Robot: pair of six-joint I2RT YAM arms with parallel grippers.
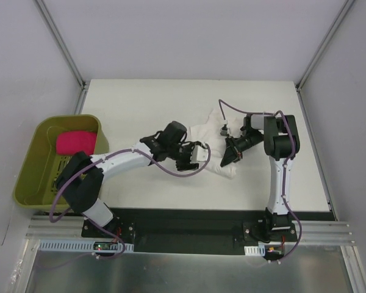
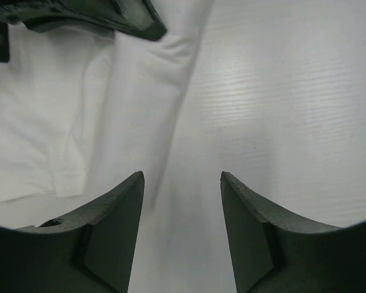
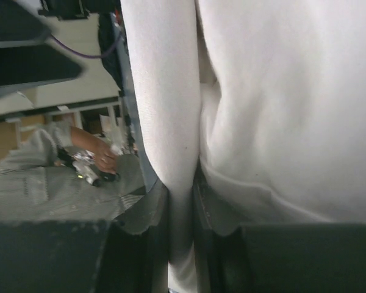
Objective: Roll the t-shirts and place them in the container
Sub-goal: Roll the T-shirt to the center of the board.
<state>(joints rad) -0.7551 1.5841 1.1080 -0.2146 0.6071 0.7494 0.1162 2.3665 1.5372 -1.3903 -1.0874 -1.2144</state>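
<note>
- The white t-shirt (image 1: 210, 134) lies bunched in a loose heap near the middle of the table (image 1: 171, 104), between the 2 grippers.
- The left gripper (image 1: 198, 154) is raised above the table at the heap's left edge, reaching in from the left.
- In the left wrist view its 2 fingers (image 2: 119, 213) stand apart with only bare table (image 2: 280, 110) between them. They grip nothing, and the shirt (image 2: 61, 122) lies just ahead and to the left of them.
- The right gripper (image 1: 227, 160) angles down onto the heap from the right side.
- In the right wrist view its fingers (image 3: 149, 207) are pinched together on a narrow fold of the white cloth (image 3: 280, 110). The fold runs up out of the jaws, and the rest of the shirt fills the view on the right.
- Part of the right gripper shows as a dark shape at the top left of the left wrist view, resting over the shirt.
- The pink rolled bundle (image 1: 75, 142) lies inside the olive-green bin (image 1: 33, 165) at the table's left edge, well apart from both grippers.
</note>
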